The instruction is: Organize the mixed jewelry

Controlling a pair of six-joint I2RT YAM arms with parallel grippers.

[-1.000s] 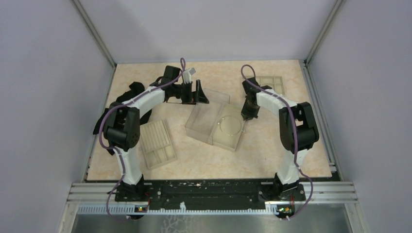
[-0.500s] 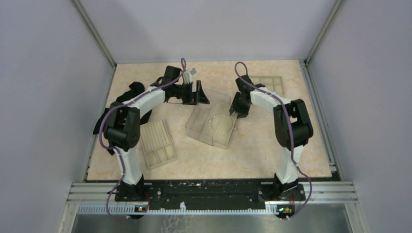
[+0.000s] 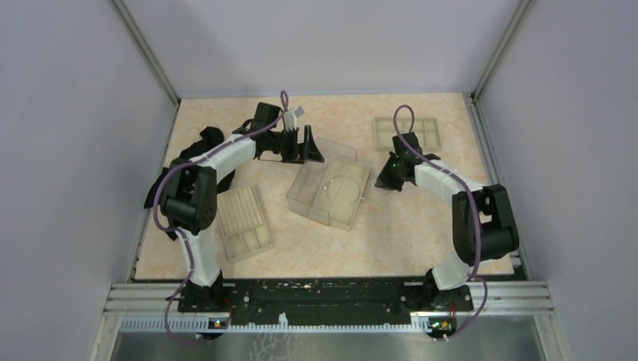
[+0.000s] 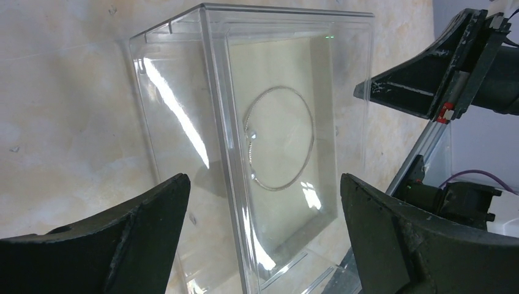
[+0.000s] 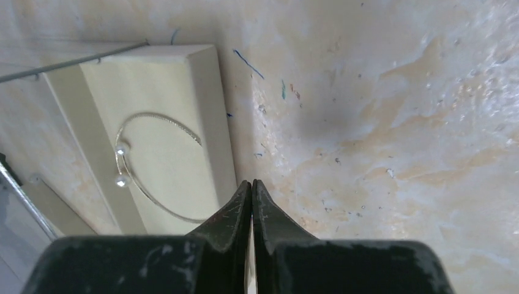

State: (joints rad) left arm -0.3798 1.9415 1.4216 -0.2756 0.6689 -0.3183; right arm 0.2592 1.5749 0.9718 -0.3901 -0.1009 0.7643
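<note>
Silver hoop (image 5: 121,150) in clear box (image 4: 174,86), beside right hand (image 5: 251,182), pinched together, empty; left hand (image 4: 262,177) spread wide before box.

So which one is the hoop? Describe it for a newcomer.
At the table centre sits a clear box. Inside it lies the hoop, a thin silver wire ring. Two small beads at its open ends set it apart from the beige trays.
</note>
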